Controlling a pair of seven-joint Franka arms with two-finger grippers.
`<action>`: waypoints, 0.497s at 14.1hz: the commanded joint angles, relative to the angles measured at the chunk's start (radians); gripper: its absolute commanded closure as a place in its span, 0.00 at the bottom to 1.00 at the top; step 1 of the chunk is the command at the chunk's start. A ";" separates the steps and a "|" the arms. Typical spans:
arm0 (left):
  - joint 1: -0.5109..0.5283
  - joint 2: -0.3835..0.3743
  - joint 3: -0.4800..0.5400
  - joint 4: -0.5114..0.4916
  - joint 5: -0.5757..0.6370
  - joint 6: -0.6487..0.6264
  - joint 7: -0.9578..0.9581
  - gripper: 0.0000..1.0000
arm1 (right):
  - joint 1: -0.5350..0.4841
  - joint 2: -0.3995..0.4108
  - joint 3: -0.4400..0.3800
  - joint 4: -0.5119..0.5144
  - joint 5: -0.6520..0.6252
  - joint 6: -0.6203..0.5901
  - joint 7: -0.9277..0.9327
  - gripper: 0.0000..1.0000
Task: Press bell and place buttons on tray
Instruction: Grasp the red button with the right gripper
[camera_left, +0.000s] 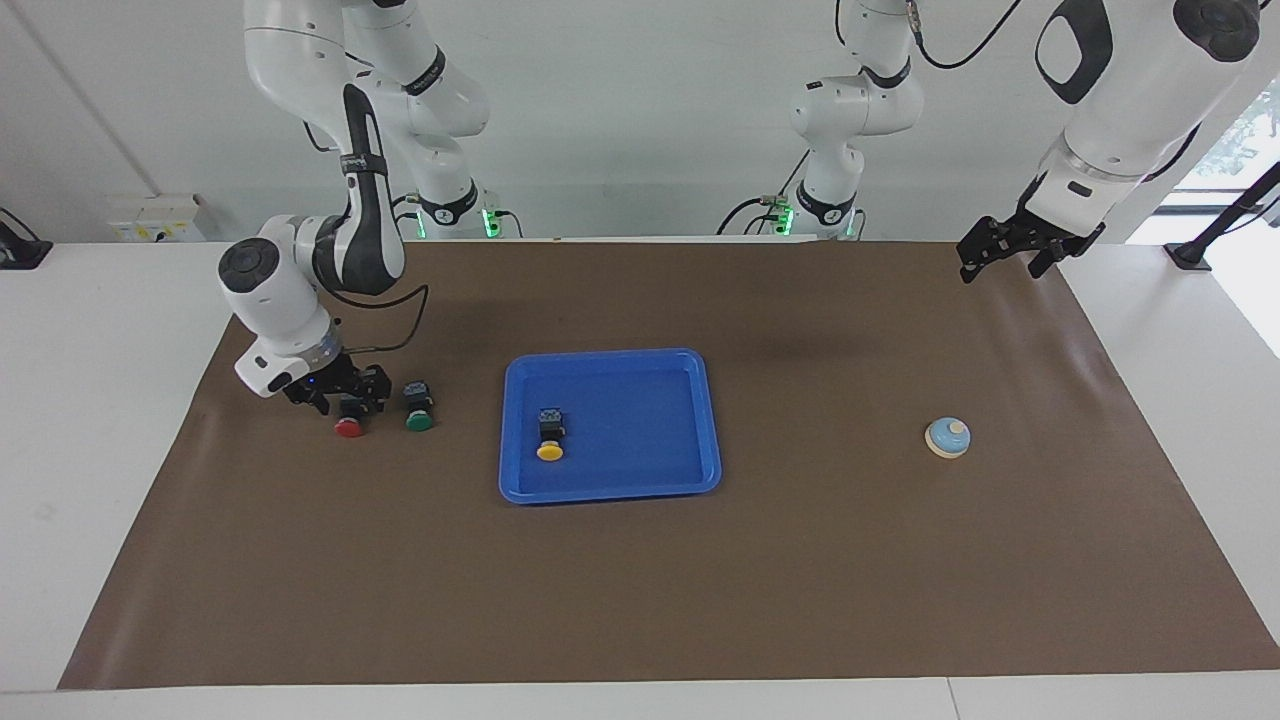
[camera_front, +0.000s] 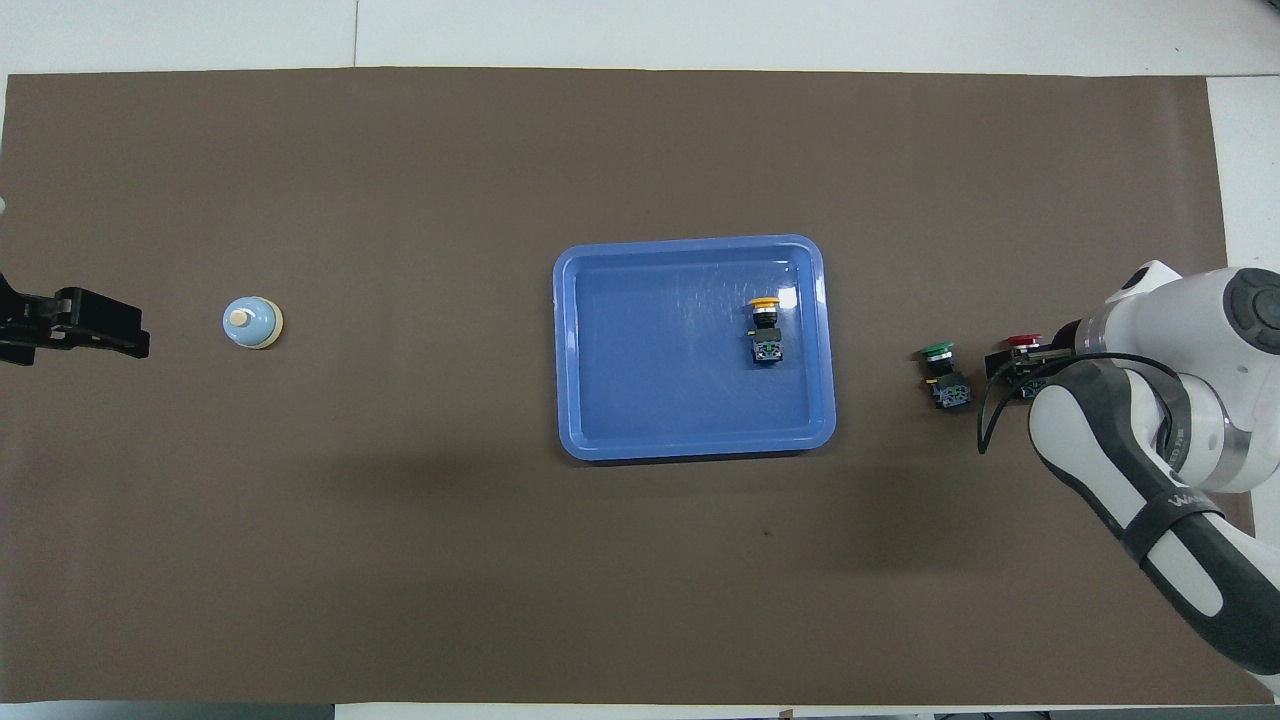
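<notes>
The blue tray (camera_left: 610, 488) (camera_front: 690, 445) lies mid-table with the yellow button (camera_left: 549, 437) (camera_front: 765, 325) on its side in it. The red button (camera_left: 349, 425) (camera_front: 1022, 342) and the green button (camera_left: 419, 409) (camera_front: 941, 368) lie side by side on the mat toward the right arm's end. My right gripper (camera_left: 343, 398) (camera_front: 1015, 372) is low over the red button's black body, open, its fingers on either side of it. The bell (camera_left: 947, 437) (camera_front: 252, 323) stands toward the left arm's end. My left gripper (camera_left: 1003, 268) (camera_front: 95, 330) waits open, raised above that end of the mat.
A brown mat (camera_left: 640, 600) (camera_front: 400, 560) covers the table. The green button lies between the red button and the tray, close to the right gripper.
</notes>
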 joint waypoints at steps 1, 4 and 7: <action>-0.001 -0.009 0.002 0.003 0.008 -0.016 -0.010 0.00 | -0.011 -0.030 0.008 -0.037 -0.010 0.026 -0.018 0.74; -0.001 -0.009 0.002 0.003 0.008 -0.016 -0.010 0.00 | -0.002 -0.020 0.008 0.018 -0.006 -0.002 0.020 1.00; -0.001 -0.009 0.002 0.003 0.008 -0.016 -0.010 0.00 | 0.030 0.031 0.019 0.237 0.008 -0.219 0.069 1.00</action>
